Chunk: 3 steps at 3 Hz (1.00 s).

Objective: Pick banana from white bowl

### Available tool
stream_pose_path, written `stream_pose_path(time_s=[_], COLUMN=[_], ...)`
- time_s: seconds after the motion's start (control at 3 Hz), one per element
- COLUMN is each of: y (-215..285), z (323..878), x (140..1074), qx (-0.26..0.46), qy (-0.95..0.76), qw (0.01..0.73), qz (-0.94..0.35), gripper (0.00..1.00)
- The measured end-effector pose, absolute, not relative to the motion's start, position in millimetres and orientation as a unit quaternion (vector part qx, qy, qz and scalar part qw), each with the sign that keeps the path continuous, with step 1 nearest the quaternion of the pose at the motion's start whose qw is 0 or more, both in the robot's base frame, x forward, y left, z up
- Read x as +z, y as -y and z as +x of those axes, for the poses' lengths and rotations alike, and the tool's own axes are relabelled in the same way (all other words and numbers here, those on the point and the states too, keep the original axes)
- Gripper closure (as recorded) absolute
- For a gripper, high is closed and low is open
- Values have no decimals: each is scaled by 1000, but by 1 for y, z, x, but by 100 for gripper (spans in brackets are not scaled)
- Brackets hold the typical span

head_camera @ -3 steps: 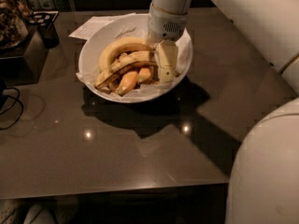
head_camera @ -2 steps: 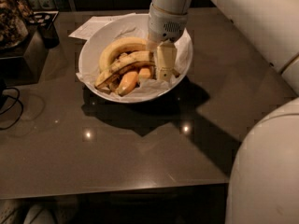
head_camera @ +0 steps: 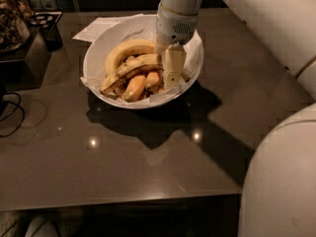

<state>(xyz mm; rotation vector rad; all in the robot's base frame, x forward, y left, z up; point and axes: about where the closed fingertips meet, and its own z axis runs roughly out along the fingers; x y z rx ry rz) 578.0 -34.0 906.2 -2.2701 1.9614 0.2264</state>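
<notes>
The white bowl [head_camera: 98,46] stands on the dark table at the back centre, lined with crumpled white paper. The banana [head_camera: 131,69], long and slim with brown streaks, lies across the bowl from lower left to upper right. My gripper [head_camera: 168,69] reaches down into the right half of the bowl, at the banana's right end and touching or very near it. A plumper yellow banana [head_camera: 123,51] curves behind it. Short orange-yellow bananas [head_camera: 136,85] lie in front of it.
A sheet of paper [head_camera: 96,29] lies behind the bowl. A dark box [head_camera: 27,58] with clutter stands at the left, with a black cable [head_camera: 12,110] beside it. My arm [head_camera: 256,14] crosses the upper right; my body [head_camera: 284,181] fills the lower right. The table's front edge [head_camera: 123,200] is near.
</notes>
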Motion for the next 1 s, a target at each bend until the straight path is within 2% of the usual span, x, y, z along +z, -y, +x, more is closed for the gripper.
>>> stream_pose_path(time_s=[0.33, 1.0], y=[34, 34], z=[578, 578], x=[906, 906], qx=[75, 75], qy=[-650, -650], qw=[66, 66], qz=[-753, -753], gripper=[42, 88])
